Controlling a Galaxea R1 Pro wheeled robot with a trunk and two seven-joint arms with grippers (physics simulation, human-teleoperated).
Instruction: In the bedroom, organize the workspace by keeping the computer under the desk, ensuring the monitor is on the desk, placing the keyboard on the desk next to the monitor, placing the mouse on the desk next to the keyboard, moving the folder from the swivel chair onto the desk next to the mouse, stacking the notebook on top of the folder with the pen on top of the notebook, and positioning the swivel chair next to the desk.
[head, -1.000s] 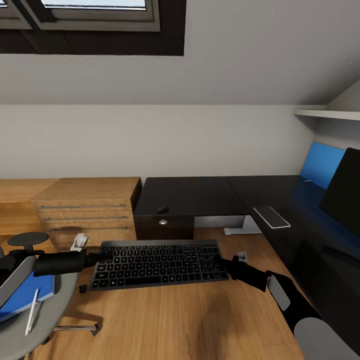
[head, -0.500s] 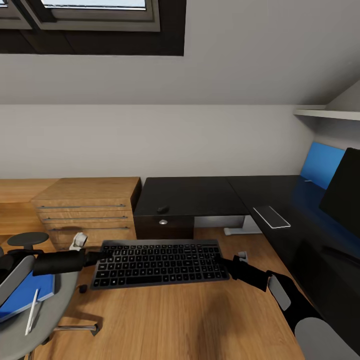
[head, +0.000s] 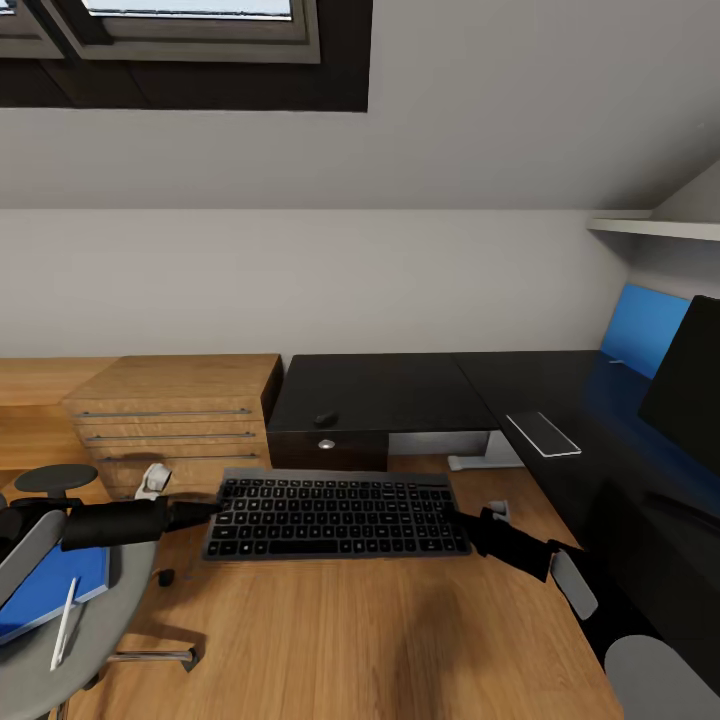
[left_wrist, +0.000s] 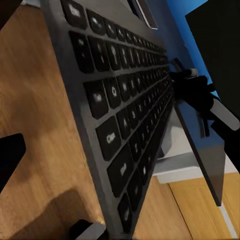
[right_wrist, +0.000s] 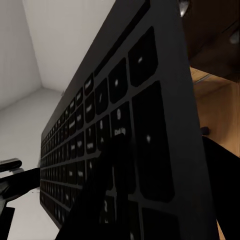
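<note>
We hold the keyboard (head: 337, 515) in our right hand, above the wooden floor (head: 330, 640): the left hand (head: 205, 511) is open by its left short end, the right hand (head: 462, 521) clamped on its right short end. In the right wrist view a dark finger (right_wrist: 117, 200) lies over the keys. The keyboard's long axis runs straight from one hand to the other, keys up.

The coming move turns on where the bench (head: 520, 395) lies from this grip: ahead of both hands and wrapping round past the right hand, higher than the keyboard. The monitor (head: 688, 375) stands on it well beyond the right hand, so that arm is nearer the goal, and we judge the keyboard must rise and swing rightward. The mouse (head: 324, 417) sits on the bench ahead of the hands.

Beyond the left hand, the chair (head: 130, 590) carries the folder (head: 70, 585) and pen (head: 65, 625). A drawer unit (head: 180, 415) stands beside the bench under a sloped ceiling.
</note>
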